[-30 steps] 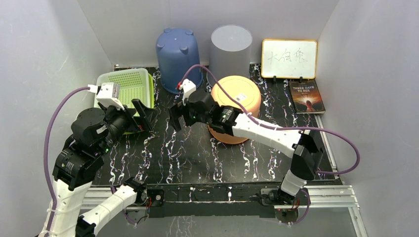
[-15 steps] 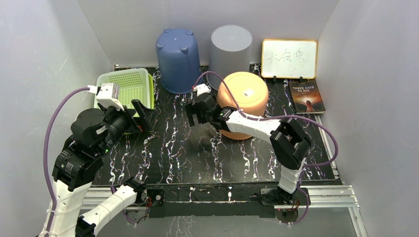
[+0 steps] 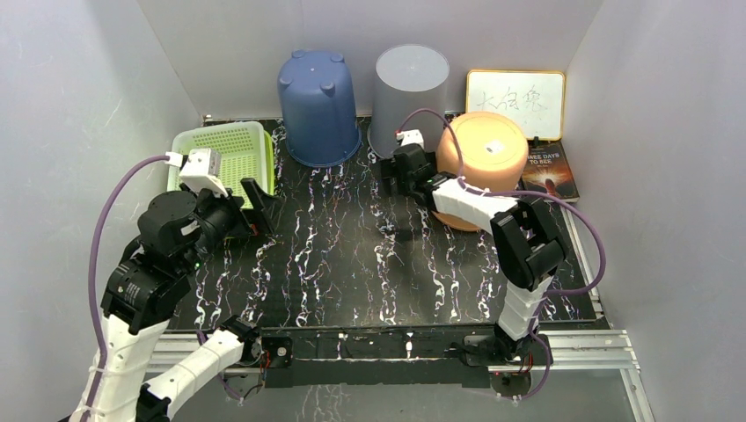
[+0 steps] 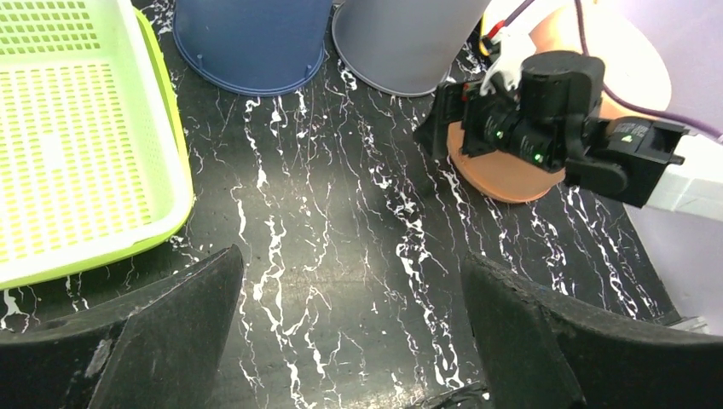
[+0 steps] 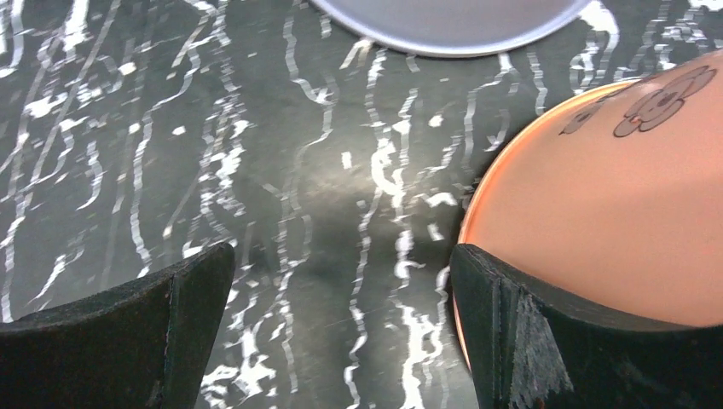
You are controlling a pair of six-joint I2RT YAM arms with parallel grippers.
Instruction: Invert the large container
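Black worktop [image 3: 352,264]: orange container [image 3: 488,154] base-up at 1 o'clock; right gripper [image 5: 341,332] released just beside; left gripper [image 4: 349,332] released near green basket [image 3: 224,145].

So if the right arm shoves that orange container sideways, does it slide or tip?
It probably slides rather than tips: the orange container sits with its wide rim down on the glossy table. It looks like thin moulded plastic, so it is likely light and stiff. Its smooth, tapering wall may be slippery to pinch.

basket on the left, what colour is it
The basket is lime green with a fine perforated grid, clearest in the left wrist view.
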